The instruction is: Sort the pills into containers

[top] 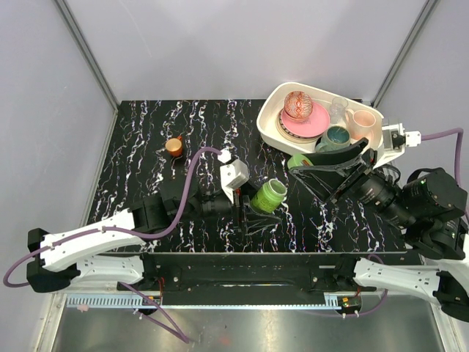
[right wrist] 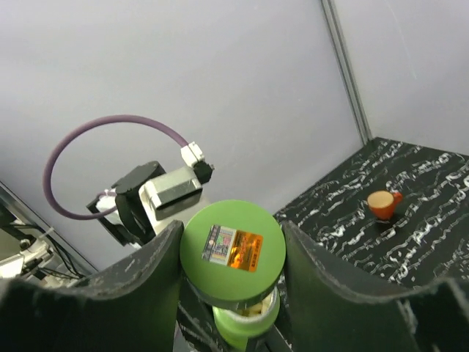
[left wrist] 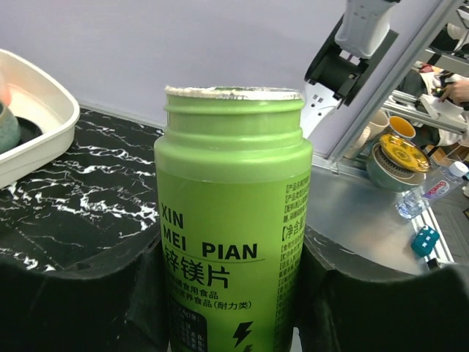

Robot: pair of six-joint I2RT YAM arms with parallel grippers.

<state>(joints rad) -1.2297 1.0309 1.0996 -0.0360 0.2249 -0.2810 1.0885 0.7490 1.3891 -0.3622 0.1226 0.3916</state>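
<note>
In the top view, just below centre, the left gripper (left wrist: 231,312) is clamped on the green bottle (left wrist: 233,191), one finger pressed to each side of its lower body. The open mouth points toward the upper right. Right of it, and apart from it, the right gripper (right wrist: 231,257) pinches the green lid (right wrist: 234,224) between its fingers. Just under that lid in the right wrist frame, pale pills (right wrist: 248,311) show inside the bottle's mouth. Farther back, an orange cup (top: 174,147) stands left of centre on the table (top: 146,176), and a white tray (top: 267,121) of dishes sits at the upper right.
</note>
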